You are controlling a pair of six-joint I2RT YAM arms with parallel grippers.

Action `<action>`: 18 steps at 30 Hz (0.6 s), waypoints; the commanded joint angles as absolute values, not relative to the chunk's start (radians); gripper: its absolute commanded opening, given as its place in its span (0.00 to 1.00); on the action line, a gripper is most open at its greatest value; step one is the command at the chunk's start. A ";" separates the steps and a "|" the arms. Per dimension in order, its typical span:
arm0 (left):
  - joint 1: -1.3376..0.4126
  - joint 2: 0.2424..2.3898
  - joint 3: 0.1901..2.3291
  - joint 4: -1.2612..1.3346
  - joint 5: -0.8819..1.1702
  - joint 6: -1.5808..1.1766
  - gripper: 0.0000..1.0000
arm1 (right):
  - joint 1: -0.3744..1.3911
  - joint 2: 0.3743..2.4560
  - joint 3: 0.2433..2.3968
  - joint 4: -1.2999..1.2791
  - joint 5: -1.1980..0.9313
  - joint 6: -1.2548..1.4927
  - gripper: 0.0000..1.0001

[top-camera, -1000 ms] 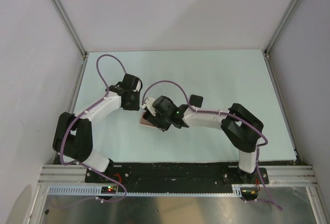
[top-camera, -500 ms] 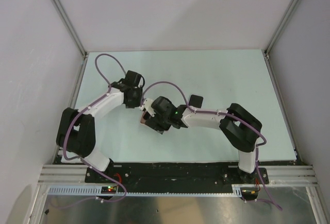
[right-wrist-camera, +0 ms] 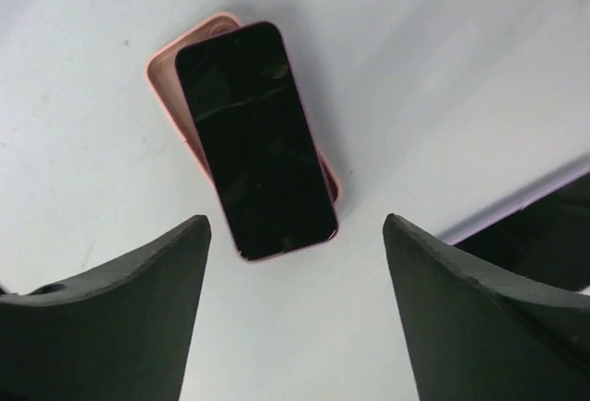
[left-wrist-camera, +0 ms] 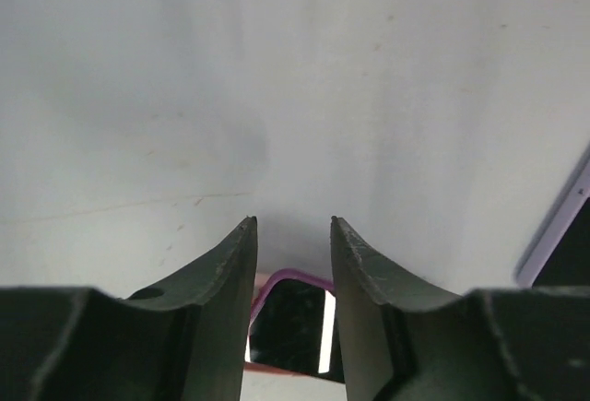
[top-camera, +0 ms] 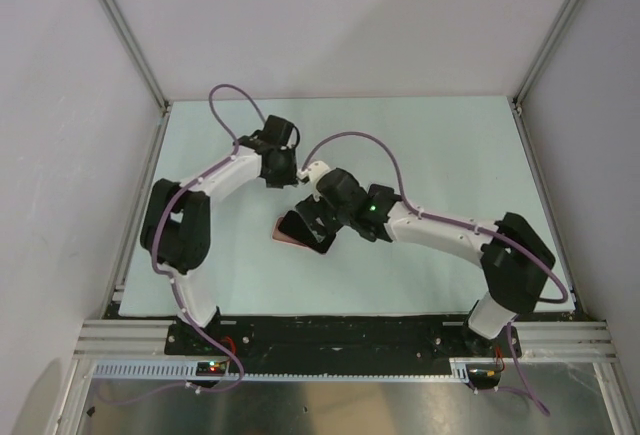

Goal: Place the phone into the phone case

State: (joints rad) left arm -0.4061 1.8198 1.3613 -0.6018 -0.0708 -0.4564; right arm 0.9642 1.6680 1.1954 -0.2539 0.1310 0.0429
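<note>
The black phone (right-wrist-camera: 253,138) lies face up on the salmon-pink phone case (right-wrist-camera: 166,74), slightly askew, so the pink rim shows at the far end and along one side. My right gripper (right-wrist-camera: 295,226) hovers over the near end of the pair, open wide, with nothing between its fingers. In the top view the phone (top-camera: 300,227) and the phone case (top-camera: 281,238) lie mid-table, partly under the right gripper (top-camera: 318,210). My left gripper (top-camera: 293,177) stands just beyond them, open and empty. Low between the left gripper's fingers (left-wrist-camera: 230,272), the phone (left-wrist-camera: 290,323) shows with its rim.
The pale green table (top-camera: 450,155) is bounded by white walls and metal rails. A dark part with a lilac edge (right-wrist-camera: 535,235) crosses the right side of the right wrist view. Lilac cables (top-camera: 350,145) arc above both wrists.
Both arms have swung toward the far side. The right gripper has come off the phone and case and opened wider, uncovering them. The left gripper has moved toward the far side and slightly to the right.
</note>
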 commanded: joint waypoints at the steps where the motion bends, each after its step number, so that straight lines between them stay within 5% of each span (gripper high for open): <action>1: -0.472 1.880 1.430 -0.577 -0.044 -0.480 0.39 | 0.963 1.610 1.124 -0.337 0.113 0.290 0.74; 6: -0.508 1.894 1.395 -0.549 -0.055 -0.509 0.31 | 0.981 1.611 1.066 -0.342 0.045 0.432 0.52; 18: -0.518 1.858 1.286 -0.484 -0.020 -0.514 0.26 | 1.045 1.715 1.050 -0.325 0.018 0.594 0.37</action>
State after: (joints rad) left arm -0.5205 1.9003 1.2999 -0.5297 -0.0433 -0.4992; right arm 1.0286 1.6855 1.0451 -0.3424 0.0284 0.5133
